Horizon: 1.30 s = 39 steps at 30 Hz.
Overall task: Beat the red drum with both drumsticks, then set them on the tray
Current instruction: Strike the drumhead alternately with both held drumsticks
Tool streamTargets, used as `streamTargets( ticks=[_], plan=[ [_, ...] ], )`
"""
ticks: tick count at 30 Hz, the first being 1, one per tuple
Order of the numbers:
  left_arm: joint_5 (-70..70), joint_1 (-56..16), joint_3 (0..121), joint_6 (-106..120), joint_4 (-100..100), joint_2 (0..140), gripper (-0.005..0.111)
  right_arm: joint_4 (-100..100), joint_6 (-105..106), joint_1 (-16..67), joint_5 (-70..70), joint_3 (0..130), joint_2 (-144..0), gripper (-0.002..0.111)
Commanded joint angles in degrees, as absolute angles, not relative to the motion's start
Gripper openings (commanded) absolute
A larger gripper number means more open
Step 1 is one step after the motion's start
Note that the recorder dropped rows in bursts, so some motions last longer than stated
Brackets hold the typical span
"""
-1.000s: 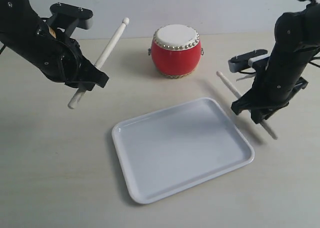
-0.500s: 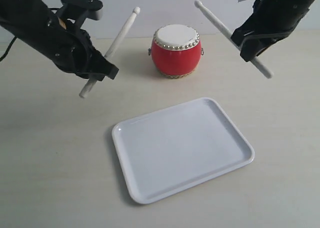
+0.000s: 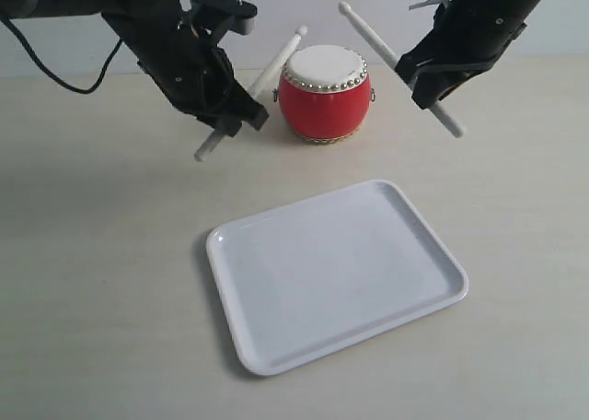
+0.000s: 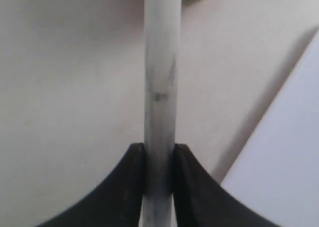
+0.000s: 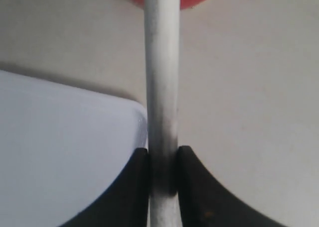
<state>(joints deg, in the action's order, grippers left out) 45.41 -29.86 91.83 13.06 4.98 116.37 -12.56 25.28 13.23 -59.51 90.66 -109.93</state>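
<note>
The left gripper (image 3: 239,116) is closed on the left drumstick (image 3: 276,63); in the left wrist view both black fingers (image 4: 119,187) press flat against the shaft. The right gripper (image 3: 425,87) clamps the right drumstick (image 3: 373,35) in the same way.

Hidden or cut off:
- Both arms run out of the exterior view at its upper border.
- The gripped section of each stick is covered by its gripper. Only the tip end and the butt end show.
- The left stick slants up toward the drum (image 3: 324,98), with its tip beside the drum's upper left rim. Contact with the rim cannot be confirmed.
- The right stick's tip is raised above the drum's upper right, clear of the skin.
- Each wrist view shows only a red sliver of the drum at the picture's border and one part of the tray (image 3: 336,273). Neither shows the stick tips.
- The left wrist view shows faint dark smudges on the shaft. Their nature cannot be made out.

Positions:
- The drum stands upright near the middle of the far edge of the desk (image 3: 92,282).
- The tray lies flat, turned at an angle, between the drum and the near edge, apart from the drum.
- Both sticks are held in the air, off the tray.
</note>
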Motion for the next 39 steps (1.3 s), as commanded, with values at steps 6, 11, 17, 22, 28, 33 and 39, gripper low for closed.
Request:
streamTargets(
  ticks=[6,11,17,22,28,33,39],
  plan=[
    [53.6,-31.3,101.9,12.8,5.1,114.9,0.0,-14.5,23.3,13.4,-56.6,93.3,-121.7,0.0],
    [53.1,-32.0,101.9,12.8,5.1,116.2,0.0,-13.5,19.9,13.4,-61.8,99.6,-126.4,0.0],
    [53.2,-31.9,101.9,12.8,4.1,123.6,0.0,-14.6,19.2,13.4,-65.4,101.6,-118.0,0.0],
    [50.6,-31.9,102.1,12.8,3.2,129.9,0.0,-14.6,19.4,13.7,-67.0,101.6,-113.0,0.0],
    [55.2,-31.8,107.2,9.8,3.4,128.6,0.0,-13.9,20.9,16.1,-69.5,101.5,-116.9,0.0],
    [58.4,-31.9,108.6,9.8,3.4,123.9,0.0,-9.3,18.7,17.7,-70.0,101.6,-125.1,0.0],
    [59.7,-31.9,108.6,9.8,3.4,121.4,0.0,-3.3,10.3,17.7,-70.0,106.0,-128.3,0.0]
  ],
)
